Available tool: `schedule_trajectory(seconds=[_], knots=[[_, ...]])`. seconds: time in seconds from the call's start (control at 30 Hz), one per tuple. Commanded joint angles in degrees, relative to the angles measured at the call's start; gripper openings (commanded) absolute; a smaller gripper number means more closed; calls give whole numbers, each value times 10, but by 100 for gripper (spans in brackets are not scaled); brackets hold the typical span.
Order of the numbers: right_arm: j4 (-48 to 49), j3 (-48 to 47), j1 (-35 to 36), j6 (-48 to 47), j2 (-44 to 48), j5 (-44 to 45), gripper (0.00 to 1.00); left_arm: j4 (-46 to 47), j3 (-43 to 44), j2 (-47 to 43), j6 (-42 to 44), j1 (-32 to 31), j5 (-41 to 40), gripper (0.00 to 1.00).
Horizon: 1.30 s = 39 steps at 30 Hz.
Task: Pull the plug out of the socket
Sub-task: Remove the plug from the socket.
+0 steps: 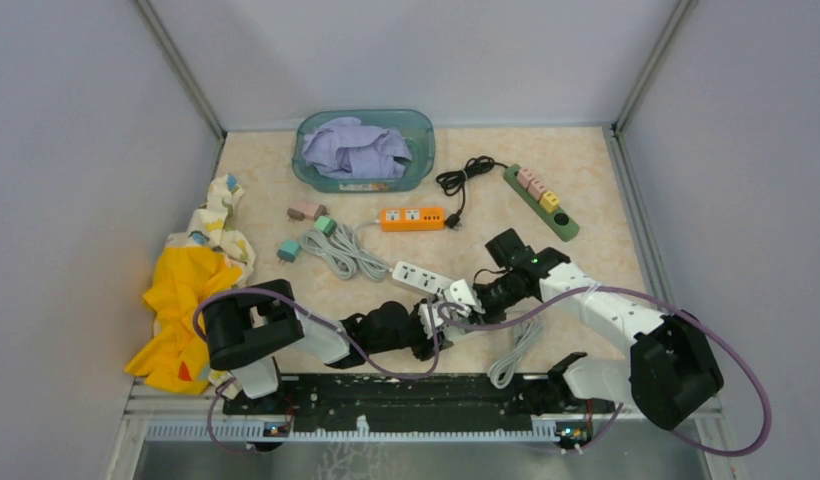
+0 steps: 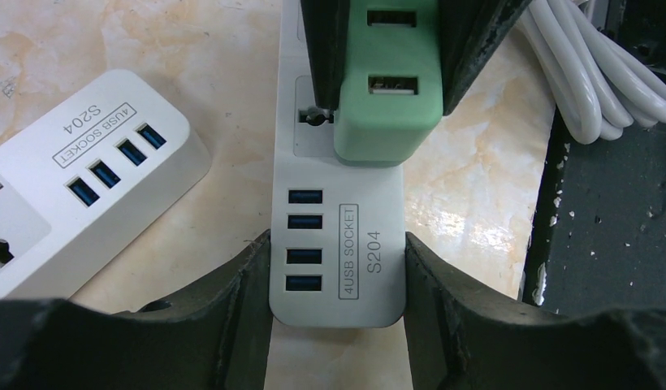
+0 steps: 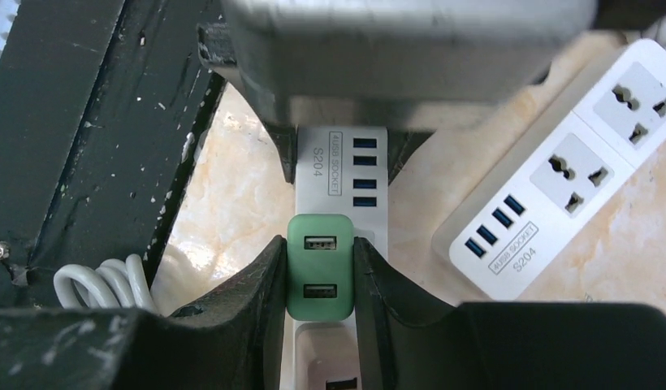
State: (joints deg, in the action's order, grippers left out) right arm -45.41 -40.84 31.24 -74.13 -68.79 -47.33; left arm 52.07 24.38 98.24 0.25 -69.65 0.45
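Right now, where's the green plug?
Low centre of right wrist view: plug on the strip, clamped by the right gripper; left gripper holds the strip's USB end.

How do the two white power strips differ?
The gripped white plastic power strip carries a green USB plug; the loose white power strip shows empty sockets. The gripped one sits clamped between the left fingers; the loose one lies free, angled beside it. Both have four blue USB ports.
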Motion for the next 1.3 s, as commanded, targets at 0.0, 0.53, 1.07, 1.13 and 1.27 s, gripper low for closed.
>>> schedule_trajectory(seconds=[0.0, 0.53, 1.07, 1.13, 1.27], knots=[[32, -13, 58, 45, -6, -69, 0, -59, 7, 4, -11, 11, -11, 0], [-78, -31, -12, -61, -6, -113, 0, -82, 0, -8, -7, 22, -6, 0], [-114, -96, -58, 19, -7, -181, 0, -96, 0, -82, -46, 25, 2, 74], [-114, -104, -71, 39, -5, -192, 0, -100, -6, -114, -57, 24, -6, 83], [-110, -116, -96, 79, 0, -223, 0, -108, -28, -195, -60, 24, -14, 96]])
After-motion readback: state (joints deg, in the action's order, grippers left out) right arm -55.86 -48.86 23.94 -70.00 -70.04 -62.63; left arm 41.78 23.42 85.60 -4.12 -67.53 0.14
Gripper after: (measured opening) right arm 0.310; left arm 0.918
